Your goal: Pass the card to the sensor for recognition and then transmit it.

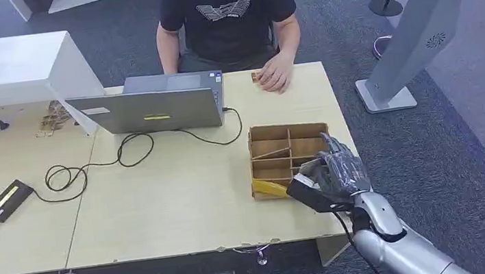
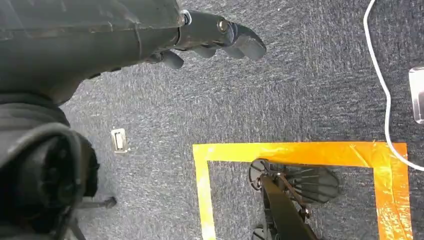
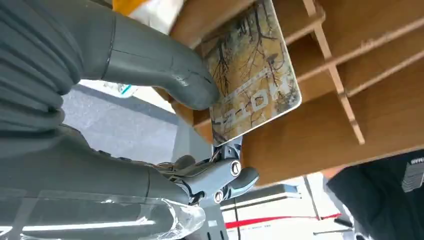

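The right robot hand [image 1: 332,176] sits at the near right corner of the wooden divided tray [image 1: 285,134], out at the right end of the surface [image 1: 185,199]. Close in from the wrist, the thumb [image 3: 165,75] presses the patterned card [image 3: 252,85] against the fingers behind it, so that hand is clamped on the card, just above the tray's compartments. The left robot hand [image 2: 220,37] hangs low over the carpet, fingers loosely apart, holding nothing. A person [image 1: 229,14] sits on the far side behind a laptop [image 1: 150,106]. I judge the card is only just lifting clear. The trick now: lift it straight up past the dividers without snagging, keep the pinch firm so the card doesn't pivot, then carry it face-flat to the sensor. Which object is the sensor, I cannot tell.
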